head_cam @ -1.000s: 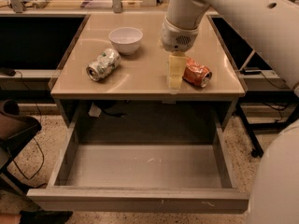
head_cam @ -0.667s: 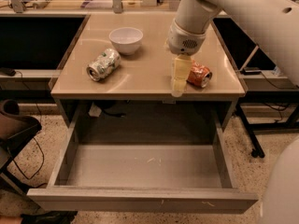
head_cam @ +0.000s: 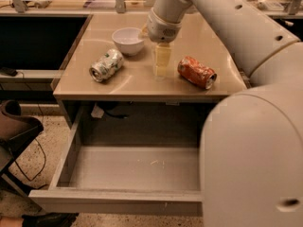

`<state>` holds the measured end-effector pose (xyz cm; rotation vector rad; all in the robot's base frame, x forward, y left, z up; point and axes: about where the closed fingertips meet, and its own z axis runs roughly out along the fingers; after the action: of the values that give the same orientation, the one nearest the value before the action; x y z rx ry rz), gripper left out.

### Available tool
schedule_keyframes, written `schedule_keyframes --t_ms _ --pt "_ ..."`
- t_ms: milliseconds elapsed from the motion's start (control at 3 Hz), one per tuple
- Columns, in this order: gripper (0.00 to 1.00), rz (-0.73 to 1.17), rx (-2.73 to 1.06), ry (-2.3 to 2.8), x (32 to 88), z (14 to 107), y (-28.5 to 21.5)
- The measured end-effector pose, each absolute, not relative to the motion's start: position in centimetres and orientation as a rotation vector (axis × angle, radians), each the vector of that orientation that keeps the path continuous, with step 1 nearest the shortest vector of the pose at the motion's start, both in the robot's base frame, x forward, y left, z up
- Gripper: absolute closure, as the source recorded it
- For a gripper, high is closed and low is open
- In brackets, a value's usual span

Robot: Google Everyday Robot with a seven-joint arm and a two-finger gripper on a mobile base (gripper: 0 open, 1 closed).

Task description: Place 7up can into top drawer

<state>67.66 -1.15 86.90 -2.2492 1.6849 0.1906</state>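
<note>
The 7up can point(head_cam: 106, 65), dented, silver-white with green marks, lies on its side on the left part of the beige tabletop point(head_cam: 137, 86). The top drawer point(head_cam: 113, 201) is pulled open below the table, and its plain floor is bare. My gripper point(head_cam: 161, 65) points down over the middle of the tabletop, between the 7up can on its left and an orange can on its right. It holds nothing that I can see and is about a can's length from the 7up can.
A dented orange can point(head_cam: 196, 72) lies to the right of the gripper. A white bowl point(head_cam: 128, 40) stands behind the 7up can. My arm's large casing point(head_cam: 255, 150) covers the drawer's right side. Cables and a dark chair point(head_cam: 19, 126) are on the left.
The gripper has moved left and a little back, away from the orange can and toward the table's middle. My arm's casing now fills more of the lower right. Both cans are unmoved.
</note>
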Motion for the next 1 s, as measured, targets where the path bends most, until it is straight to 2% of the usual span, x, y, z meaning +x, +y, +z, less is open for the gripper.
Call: schedule_keyframes --t_ms 667,1000 --pt "0.00 0.139 -2.410 1.387 73.1 88.0 9.6" --pt "0.00 0.120 -2.440 1.230 73.4 89.5 15.0"
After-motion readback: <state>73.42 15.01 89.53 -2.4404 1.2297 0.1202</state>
